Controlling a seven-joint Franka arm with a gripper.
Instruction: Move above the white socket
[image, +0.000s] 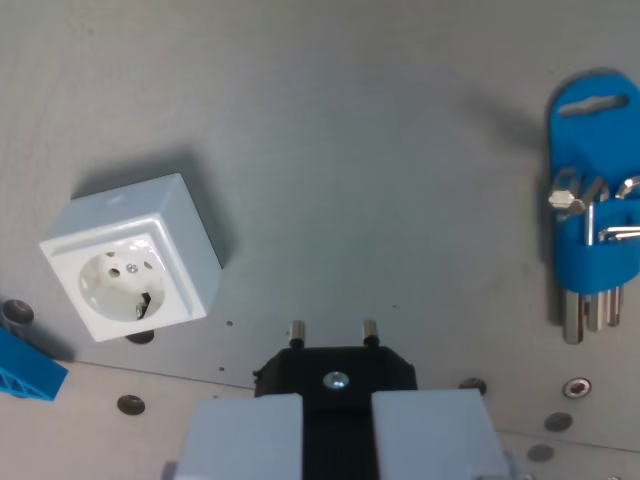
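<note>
White, square plastic socket sat at the frame's left, face up, well apart from the pincer at bottom centre. The pincer was pinching a black two-pin plug, pins toward the frame's top. Best practice was to translate toward the left and centre the pins over the recess. Grey matte tabletop carried screw holes; a blue hex-key holder lay at right.

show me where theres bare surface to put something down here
The widest bare patch lies between the socket and the blue key holder, running across the whole top of the view. The bottom is crowded: the pincer holds a black plug there, with bolt holes along the seam and a blue part at the lower left corner.
</note>
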